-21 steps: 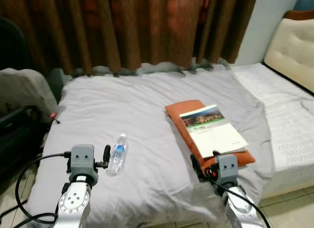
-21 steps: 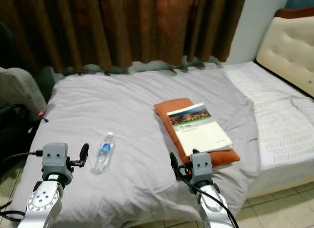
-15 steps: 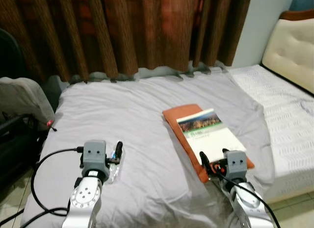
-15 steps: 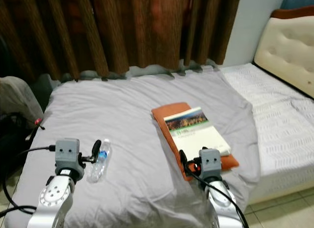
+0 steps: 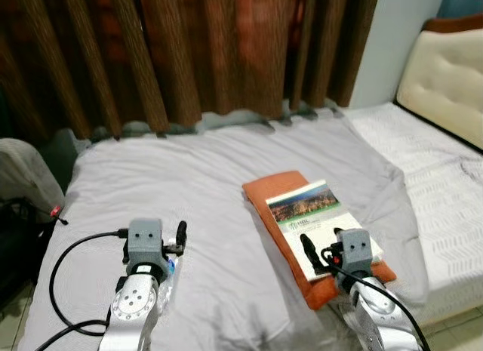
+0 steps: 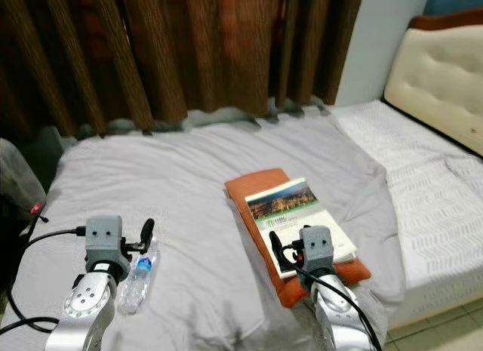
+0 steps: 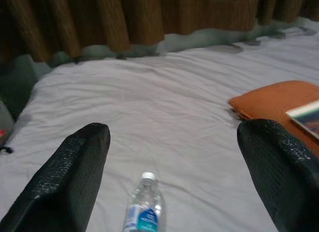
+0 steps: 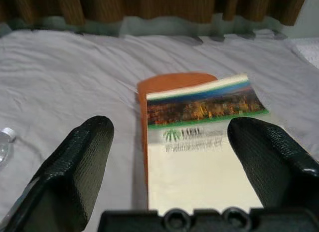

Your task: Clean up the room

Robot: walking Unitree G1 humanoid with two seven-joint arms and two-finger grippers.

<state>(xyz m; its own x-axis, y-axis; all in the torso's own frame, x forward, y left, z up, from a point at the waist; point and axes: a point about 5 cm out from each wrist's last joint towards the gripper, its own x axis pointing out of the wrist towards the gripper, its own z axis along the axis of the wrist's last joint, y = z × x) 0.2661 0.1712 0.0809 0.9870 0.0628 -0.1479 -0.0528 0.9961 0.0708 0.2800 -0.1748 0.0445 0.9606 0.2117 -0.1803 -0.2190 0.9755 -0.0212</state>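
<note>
A clear water bottle (image 6: 136, 279) with a blue label lies on the grey bed (image 5: 211, 162), just beyond my left gripper (image 7: 177, 129), which hovers open right over it. A white book (image 5: 313, 211) with a landscape photo on its cover rests on an orange folded cloth (image 5: 272, 191) at the middle right of the bed. My right gripper (image 8: 172, 123) is open above the book's near edge, fingers (image 8: 82, 157) spread wide with nothing between them. The bottle's lower half is hidden behind my left wrist.
Brown curtains (image 5: 189, 49) hang behind the bed. A second bed with a white patterned cover (image 5: 445, 192) and a cream padded headboard (image 5: 445, 79) stands at the right. A grey cloth on dark furniture (image 5: 19, 177) sits at the left, and tiled floor (image 5: 453, 324) shows at lower right.
The camera has come closer to the bed. Both arms have reached forward: the left gripper now overlaps the bottle and the right gripper overlaps the book's near edge.
</note>
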